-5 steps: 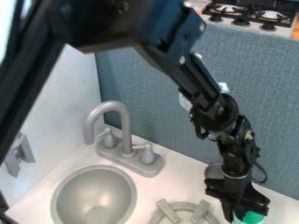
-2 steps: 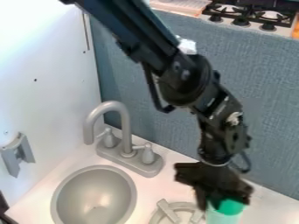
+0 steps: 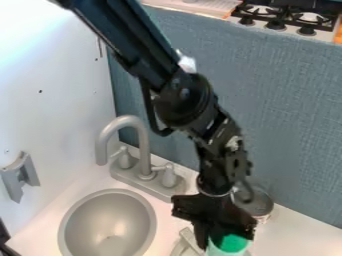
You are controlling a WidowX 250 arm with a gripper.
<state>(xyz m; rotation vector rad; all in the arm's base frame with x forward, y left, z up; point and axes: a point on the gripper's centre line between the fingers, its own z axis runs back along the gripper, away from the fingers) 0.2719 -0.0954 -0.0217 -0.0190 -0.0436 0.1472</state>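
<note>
At the lower right of the camera view hangs the black gripper [image 3: 217, 239], its body tilted down over the counter. Between its fingers is a cup [image 3: 232, 245] with a green top and a pale side, cut off by the bottom edge. The gripper is shut on this cup, above the grey burner ring [image 3: 185, 245], which it partly covers. Just behind and to the right of the gripper stands a round metal can [image 3: 257, 204], partly hidden by the arm.
A round grey sink [image 3: 108, 222] lies at lower left, with a grey faucet [image 3: 143, 150] behind it. A blue-grey panel [image 3: 287, 125] backs the counter [image 3: 300, 235]. A grey bracket [image 3: 20, 176] is on the white left wall.
The arm and gripper have moved left with the green-topped cup, which has risen a little from the bottom edge. The metal can behind has come more into sight.
</note>
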